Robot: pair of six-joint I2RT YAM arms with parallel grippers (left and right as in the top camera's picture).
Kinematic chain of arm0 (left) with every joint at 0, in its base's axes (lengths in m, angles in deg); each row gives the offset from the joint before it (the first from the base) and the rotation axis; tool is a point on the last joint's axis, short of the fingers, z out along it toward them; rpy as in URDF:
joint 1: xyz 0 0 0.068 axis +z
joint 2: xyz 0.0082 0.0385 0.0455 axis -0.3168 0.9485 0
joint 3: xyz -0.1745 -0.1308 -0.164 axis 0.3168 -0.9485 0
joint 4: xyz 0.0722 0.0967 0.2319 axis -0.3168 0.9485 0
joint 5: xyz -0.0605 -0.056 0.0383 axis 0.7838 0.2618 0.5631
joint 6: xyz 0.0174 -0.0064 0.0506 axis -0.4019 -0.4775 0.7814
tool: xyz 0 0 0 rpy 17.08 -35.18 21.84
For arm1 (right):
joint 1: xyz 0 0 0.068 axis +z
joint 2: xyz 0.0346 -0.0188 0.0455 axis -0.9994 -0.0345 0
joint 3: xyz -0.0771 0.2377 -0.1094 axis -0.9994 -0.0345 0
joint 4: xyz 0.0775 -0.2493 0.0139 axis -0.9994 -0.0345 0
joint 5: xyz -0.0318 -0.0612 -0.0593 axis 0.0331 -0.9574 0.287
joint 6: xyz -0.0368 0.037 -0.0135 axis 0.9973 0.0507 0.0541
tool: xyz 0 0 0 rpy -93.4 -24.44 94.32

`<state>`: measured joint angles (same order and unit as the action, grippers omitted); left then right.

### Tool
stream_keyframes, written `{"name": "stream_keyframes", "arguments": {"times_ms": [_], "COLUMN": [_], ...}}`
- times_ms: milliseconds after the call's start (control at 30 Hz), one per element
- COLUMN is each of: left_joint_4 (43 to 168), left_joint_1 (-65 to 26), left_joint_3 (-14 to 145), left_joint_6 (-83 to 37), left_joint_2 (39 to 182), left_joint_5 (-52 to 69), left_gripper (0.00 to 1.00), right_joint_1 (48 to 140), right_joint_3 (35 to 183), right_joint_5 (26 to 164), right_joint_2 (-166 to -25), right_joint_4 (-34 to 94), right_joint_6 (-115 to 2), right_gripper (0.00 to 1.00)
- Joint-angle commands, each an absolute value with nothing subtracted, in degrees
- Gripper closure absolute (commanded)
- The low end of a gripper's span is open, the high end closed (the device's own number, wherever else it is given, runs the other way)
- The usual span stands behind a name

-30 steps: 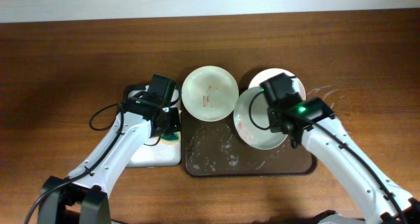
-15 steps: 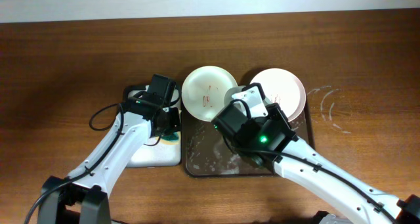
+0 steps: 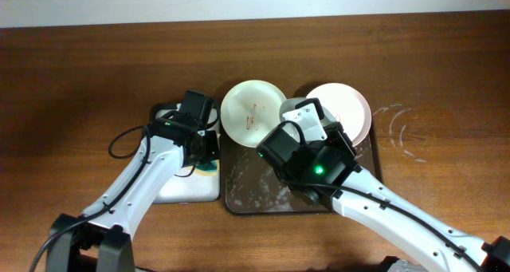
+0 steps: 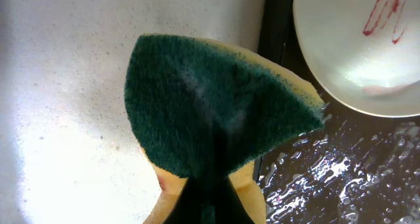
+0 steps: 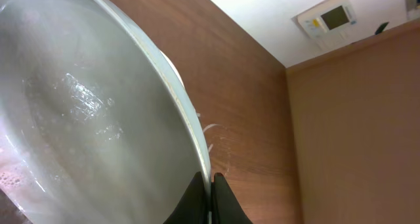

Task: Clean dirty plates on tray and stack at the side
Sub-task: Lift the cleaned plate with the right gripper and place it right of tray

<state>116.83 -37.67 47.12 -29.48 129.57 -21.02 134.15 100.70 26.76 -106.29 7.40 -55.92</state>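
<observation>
- the worktop (image 3: 80,65) is brown wood and carries everything; there are water streaks on it to the right of the trays.
- there are two trays. the dark tray (image 3: 247,199) sits in the middle, wet and sudsy, so drips from washing stay in it. the small white tray (image 3: 185,192) touches its left side and looks like the sponge's resting place.
- there are three plates, none off the dark tray yet, so i judge the stack at the side is not started.
- the white plate (image 3: 253,112) lies flat at the dark tray's far left corner, with red scribbles on it.
- the pink plate (image 3: 344,108) lies flat at the far right corner, overhanging the rim.
- the green plate (image 5: 79,119) is lifted and tilted over the middle of the dark tray, mostly hidden under the arm from above. it is probably on its way to be set down on the pink plate.
- there is one sponge (image 4: 216,125), green face out, held over the small white tray, just beside the dark tray's left edge and near the white plate.
- there are two grippers. the right gripper (image 5: 209,184) is clamped on the green plate's rim, and the left gripper (image 4: 209,191) is pinching the sponge.
</observation>
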Motion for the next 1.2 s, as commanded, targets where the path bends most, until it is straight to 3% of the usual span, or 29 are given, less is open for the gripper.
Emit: {"name": "stream_keyframes", "arguments": {"times_ms": [0,633,800,1000,1167], "left_joint_4": [116.67,116.65,116.48,116.72,116.72], "left_joint_1": [-37.52,-37.52,-37.52,-37.52,-37.52], "left_joint_3": [47.19,47.19,47.19,47.19,47.19], "left_joint_6": [-28.54,-28.54,-28.54,-28.54,-28.54], "left_joint_2": [128.8,128.8,128.8,128.8,128.8], "left_joint_5": [-21.83,-21.83,-21.83,-21.83,-21.83], "left_gripper": [1.0,1.0,1.0,1.0,1.0], "right_joint_1": [134.52,131.85,131.57,114.83,87.29], "right_joint_3": [101.99,102.02,102.02,102.02,102.02], "right_joint_5": [23.92,14.17,29.07,49.49,73.49], "right_joint_2": [-105.22,-105.63,-105.63,-105.63,-105.63], "right_joint_4": [7.64,14.2,13.85,13.93,15.16], "right_joint_6": [-56.38,-50.43,-55.7,-64.23,-64.2], "right_gripper": [0.96,0.96,0.96,0.96,0.96]}}
